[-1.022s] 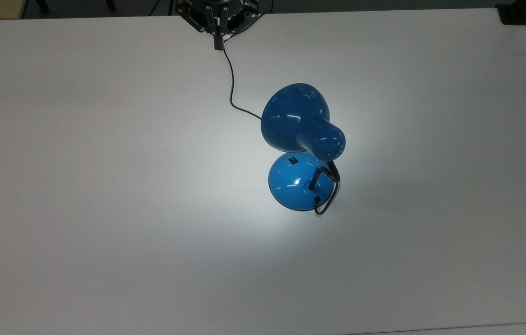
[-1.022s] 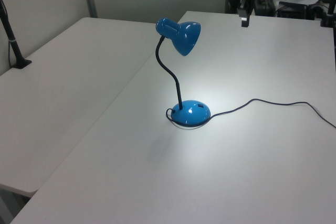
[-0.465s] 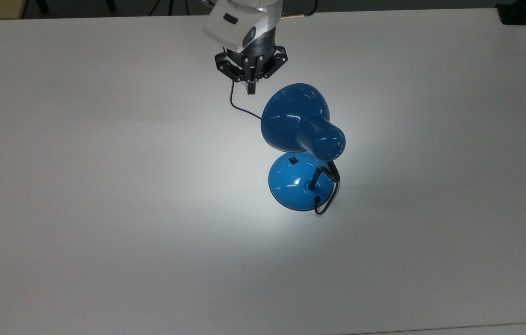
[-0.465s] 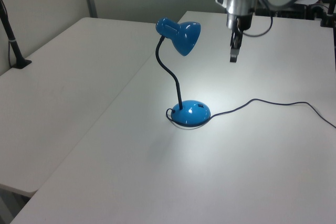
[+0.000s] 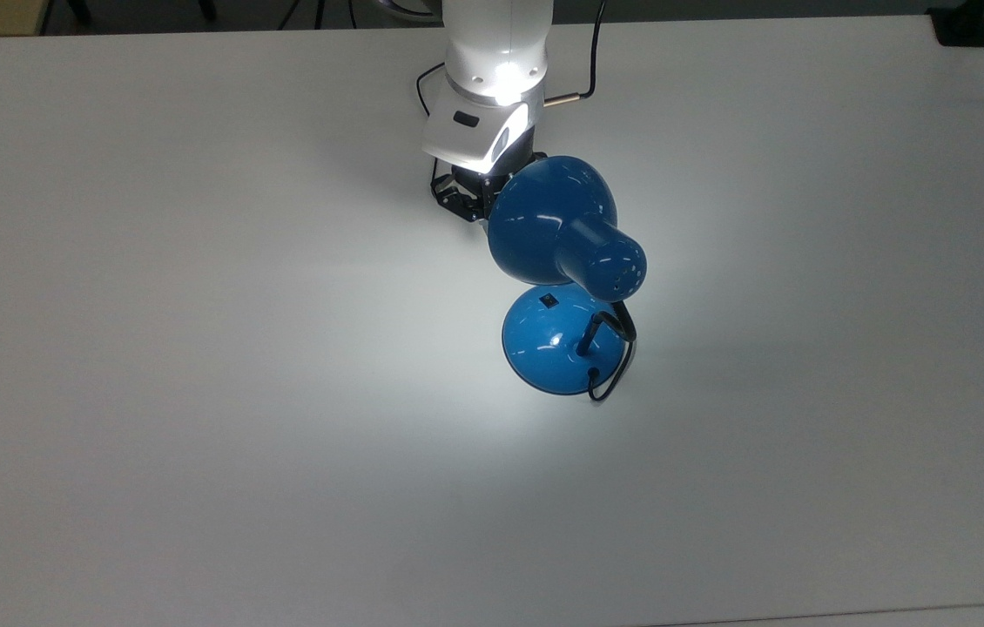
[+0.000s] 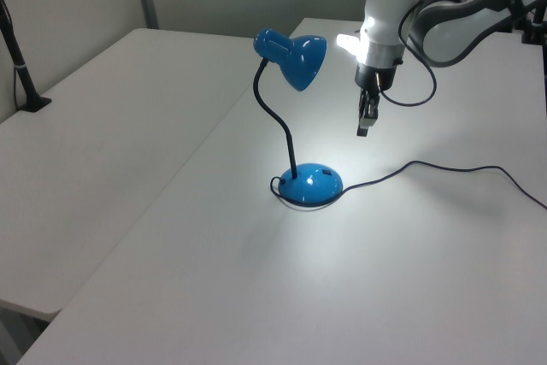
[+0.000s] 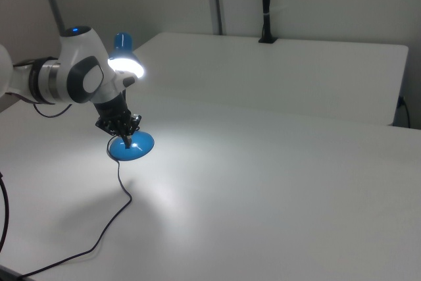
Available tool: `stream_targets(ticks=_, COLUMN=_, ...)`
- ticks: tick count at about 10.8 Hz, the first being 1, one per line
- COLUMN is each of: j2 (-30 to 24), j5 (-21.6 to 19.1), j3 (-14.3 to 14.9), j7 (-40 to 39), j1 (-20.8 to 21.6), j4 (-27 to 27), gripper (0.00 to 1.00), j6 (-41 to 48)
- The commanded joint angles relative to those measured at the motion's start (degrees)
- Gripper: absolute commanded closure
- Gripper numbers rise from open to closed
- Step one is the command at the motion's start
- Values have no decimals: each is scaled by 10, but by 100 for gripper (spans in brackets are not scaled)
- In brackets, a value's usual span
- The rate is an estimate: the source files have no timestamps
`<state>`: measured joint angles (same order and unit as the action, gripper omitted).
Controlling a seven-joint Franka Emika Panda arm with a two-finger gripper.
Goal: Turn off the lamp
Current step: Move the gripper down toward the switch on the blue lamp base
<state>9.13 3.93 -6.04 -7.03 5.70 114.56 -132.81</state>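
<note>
Lamp [image 6: 299, 117] lit, gripper [image 6: 365, 124] apparently beside shade

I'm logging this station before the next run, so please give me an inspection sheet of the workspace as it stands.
Surface: white table, bare apart from the lamp and its cord; bright pool of light around the lamp's base.
Job's things: blue lamp standing upright and lit; small black switch on the domed base.
Clutter: nothing seen.
Grippers: gripper pointing down, above the table beside the lamp's shade, touching nothing; fingers close together.
Cables: black cord runs loose across the table from the base; a thin cable loops by the arm's wrist.
Surroundings: a second white table adjoins; black post at the far edge; plain walls.
</note>
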Motion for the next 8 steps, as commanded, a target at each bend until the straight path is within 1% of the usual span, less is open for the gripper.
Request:
stream_targets(ticks=1, j2=33, j5=-12, j3=4, j7=-29, j1=19, j4=4, gripper=100, j6=-56)
stream_targets(ticks=2, j2=44, j5=-12, j3=2, j7=-37, j1=20, j4=3, gripper=100, j6=-67)
stream_targets(ticks=3, j2=48, j5=-12, j3=-11, j7=-46, j1=17, j4=2, gripper=100, j6=-75)
stream_targets(ticks=8, j2=76, j5=-13, j3=-16, j7=-47, j1=18, j4=0, gripper=100, j6=-159)
